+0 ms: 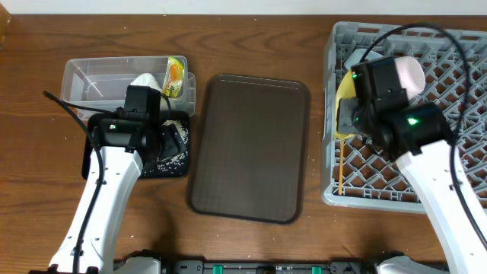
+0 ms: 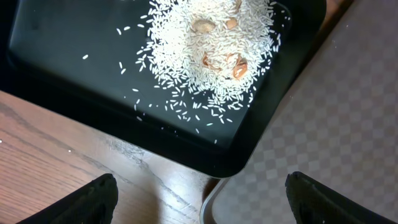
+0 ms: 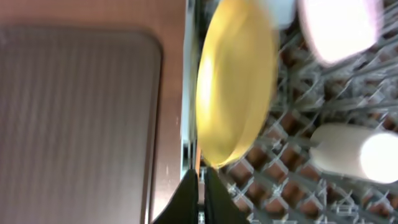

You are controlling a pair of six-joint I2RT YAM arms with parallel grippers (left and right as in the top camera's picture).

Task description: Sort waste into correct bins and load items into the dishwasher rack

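Note:
The grey rack [image 1: 456, 152] holds the yellow plate [image 1: 346, 87] on edge, the pinkish bowl [image 1: 411, 72] and the wooden chopsticks [image 1: 342, 164] along its left wall. My right gripper [image 1: 346, 125] is over that wall. In the right wrist view its fingers [image 3: 200, 180] are closed and empty above a thin stick, below the plate [image 3: 236, 81], with the pale cup [image 3: 345, 149] lying to the right. The napkin [image 1: 144, 80] and wrapper [image 1: 175, 76] lie in the clear tub [image 1: 91, 76]. My left gripper [image 2: 199, 199] is open and empty over the black tray [image 2: 62, 56], which holds rice [image 2: 205, 43].
The dark brown serving tray [image 1: 251, 144] lies between the black tray [image 1: 87, 167] and the rack; its corner shows in the left wrist view [image 2: 336, 124]. Bare wooden table runs along the front.

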